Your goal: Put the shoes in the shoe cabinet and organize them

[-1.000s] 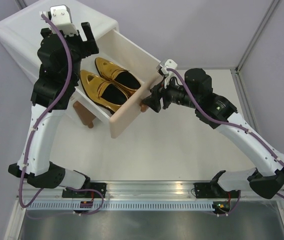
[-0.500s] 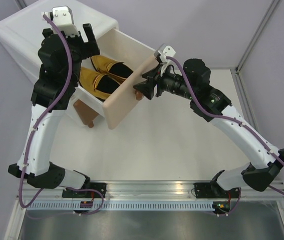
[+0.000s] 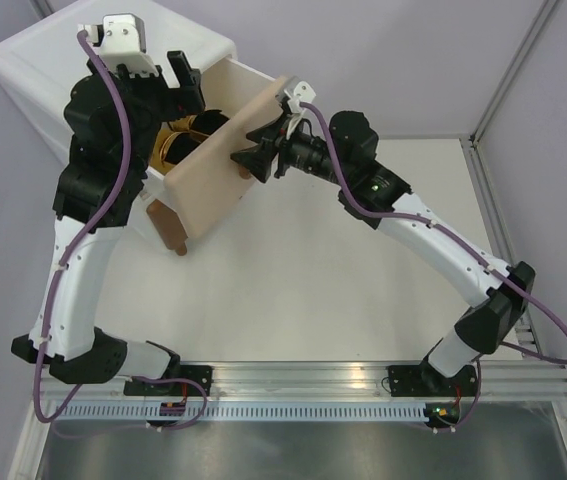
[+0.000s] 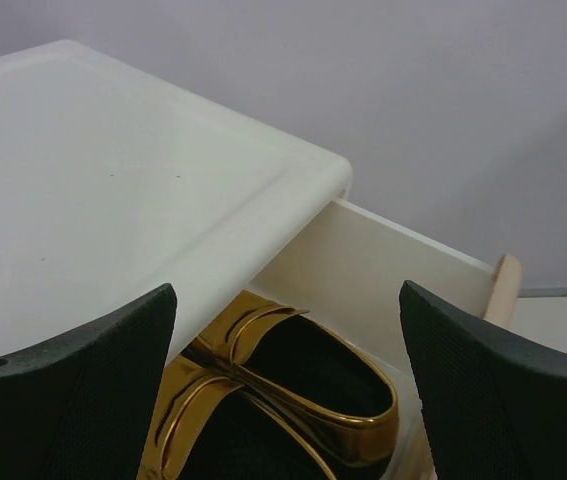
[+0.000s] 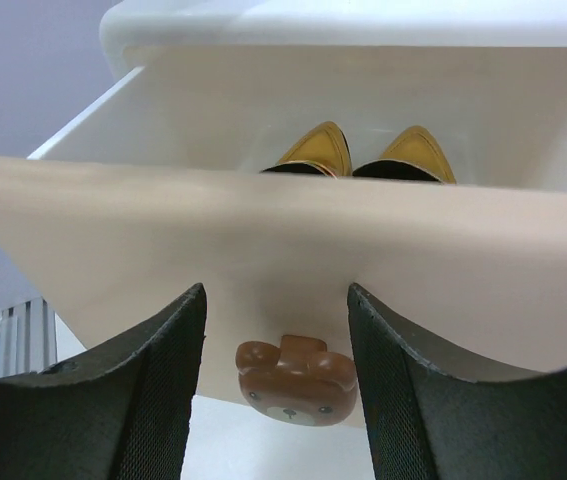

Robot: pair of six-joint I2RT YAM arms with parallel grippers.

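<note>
**A:** So, what sort of place is this?

**B:** A plain white table (image 3: 313, 290) with pale lilac-grey walls (image 3: 383, 60) around it. A metal rail (image 3: 303, 385) runs along the near edge, where both arms are bolted.

**A:** And the shoe cabinet?

**B:** The shoe cabinet (image 3: 33, 60) stands at the far left corner of the table, white with rounded edges. Its beige upper drawer (image 3: 218, 170) is pulled partway out, slanting toward the right arm.

**A:** Anything inside?

**B:** The gold shoes (image 4: 293, 370) lie side by side in that drawer. Their toes are tucked under the cabinet's top and their heels face the drawer front. From the right wrist, only two gold tips show over the front panel.

**A:** What about the left gripper?

**B:** The left gripper (image 4: 285, 288) hangs over the cabinet's front edge, above the shoes. Its jaws are spread wide, with nothing between them and touching nothing.

**A:** And the right?

**B:** The right gripper (image 5: 275, 295) is level with the drawer front, jaws parted. The brown bear knob (image 5: 296, 378) sits between its fingers (image 5: 133, 400). There is a clear gap on one side of the knob, so it is not clamped. I cannot tell whether the other finger grazes the knob.
</note>
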